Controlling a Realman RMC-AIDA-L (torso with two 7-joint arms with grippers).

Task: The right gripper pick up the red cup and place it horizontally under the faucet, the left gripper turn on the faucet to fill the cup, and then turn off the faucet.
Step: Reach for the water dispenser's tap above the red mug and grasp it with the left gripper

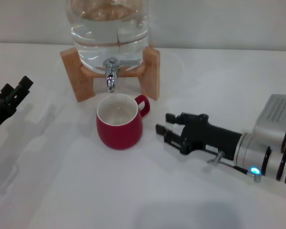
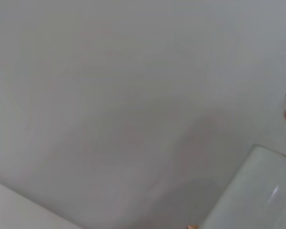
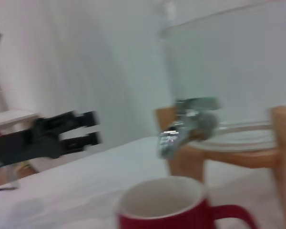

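In the lower right of the head view, nearest the camera, lies the right arm: a grey ribbed housing [image 1: 276,119], black bands and a small blue light [image 1: 253,171]. From it the right gripper [image 1: 164,123] reaches toward the middle of the frame, its two black fingers spread apart and holding nothing. Its fingertips sit just beside the red cup [image 1: 119,122], on the handle side, apart from it.

The red cup stands upright on the white table [image 1: 62,191], a squat, rounded mug with a glossy red outside and a white inside. No water can be made out in it. Its small red loop handle [image 1: 143,104] points toward the upper right of the frame. The rim lies directly below the spout of the faucet [image 1: 111,75], a short chrome tap with a flat lever on top, fitted low on a clear glass water jar [image 1: 108,28] that rests on a wooden stand [image 1: 151,71]. In the right wrist view the cup [image 3: 171,210] fills the bottom centre, with the faucet [image 3: 186,124] above it and slightly to the right.

The left gripper [image 1: 24,86] hangs at the left edge of the head view, well apart from the faucet, its fingers wide open and empty.
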